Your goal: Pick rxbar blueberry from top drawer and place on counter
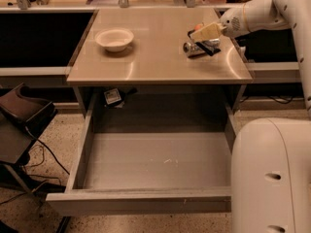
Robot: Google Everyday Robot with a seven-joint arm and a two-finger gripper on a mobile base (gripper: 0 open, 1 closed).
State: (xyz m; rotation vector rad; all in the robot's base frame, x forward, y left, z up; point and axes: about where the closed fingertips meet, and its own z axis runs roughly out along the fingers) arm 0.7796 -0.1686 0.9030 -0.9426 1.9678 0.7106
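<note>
The rxbar blueberry (212,48), a dark flat bar, is at my gripper's fingers, above a silver can on the tan counter's right side. My gripper (203,32) reaches in from the right and has the bar at its fingers, above the can. I cannot tell whether it touches the bar. The top drawer (155,161) is pulled fully open below the counter, and its grey bottom is bare.
A white bowl (114,38) stands on the counter's left part. A red fruit (198,26) peeks out behind the gripper. A brown chair (24,110) and cables stand left of the drawer. My white base (272,178) is at the lower right.
</note>
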